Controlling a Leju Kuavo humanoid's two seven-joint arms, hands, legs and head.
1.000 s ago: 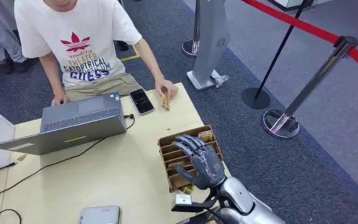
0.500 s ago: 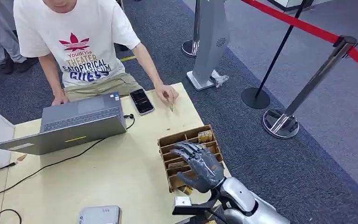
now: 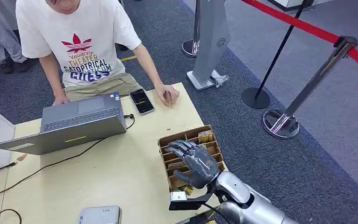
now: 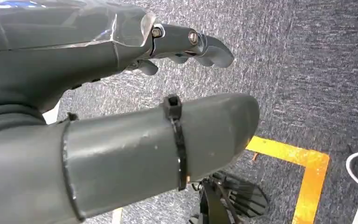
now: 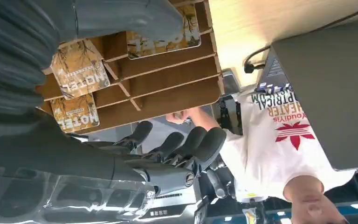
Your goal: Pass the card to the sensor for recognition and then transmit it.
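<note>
Right hand (image 3: 196,163) over cardboard rack (image 3: 167,142), fingers (image 5: 200,142) apart, holding nothing. Cards (image 5: 80,70) stand in slots directly beneath palm, toward 6 o'clock end. Left hand (image 4: 121,107) hangs off bench: open, empty.

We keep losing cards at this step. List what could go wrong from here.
1. The right hand hovers with spread fingers over the cardboard card holder; coming down, it may press on the thin dividers and shove or crush the holder instead of pinching one card.
2. The holder sits near the table edge and could be pushed off.
3. The person's hand, holding a card, rests on the same table; a wide swing toward the sensor could meet it.
</note>
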